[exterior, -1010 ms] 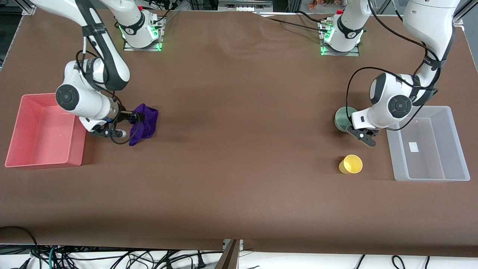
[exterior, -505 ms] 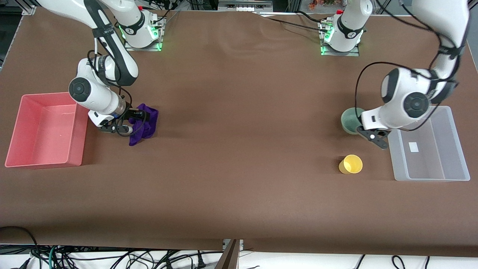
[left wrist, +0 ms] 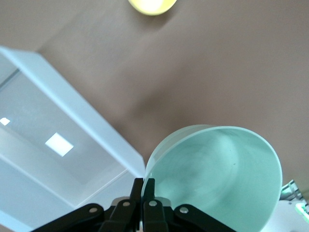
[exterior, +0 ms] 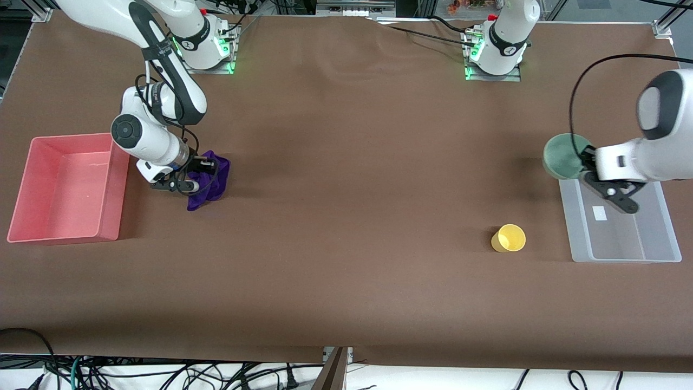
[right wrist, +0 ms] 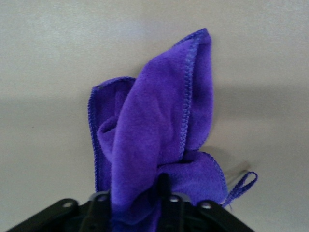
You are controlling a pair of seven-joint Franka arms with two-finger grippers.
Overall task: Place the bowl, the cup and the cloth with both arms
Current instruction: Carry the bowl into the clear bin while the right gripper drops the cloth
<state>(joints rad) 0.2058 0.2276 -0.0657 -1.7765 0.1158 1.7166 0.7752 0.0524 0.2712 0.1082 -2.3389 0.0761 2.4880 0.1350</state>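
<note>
My left gripper (exterior: 586, 162) is shut on the rim of the pale mint-green bowl (exterior: 563, 157) and holds it in the air over the edge of the clear bin (exterior: 622, 258). The left wrist view shows the closed left gripper (left wrist: 143, 186) pinching the bowl (left wrist: 217, 179). The yellow cup (exterior: 509, 238) stands upright on the table beside the clear bin and shows in the left wrist view (left wrist: 151, 5). My right gripper (exterior: 200, 174) is closing on the purple cloth (exterior: 214, 181), beside the pink bin (exterior: 65, 236). In the right wrist view the cloth (right wrist: 159, 130) lies bunched on the table between the right gripper's two fingers.
The clear bin (left wrist: 72, 111) lies at the left arm's end of the table with a white label on its floor. The pink bin lies at the right arm's end. Both arm bases stand along the table's edge farthest from the front camera.
My left gripper has lifted the bowl and carried it toward the clear bin, from the table to over the bin's edge. My right arm's wrist has shifted closer to the cloth, which has hardly moved.
</note>
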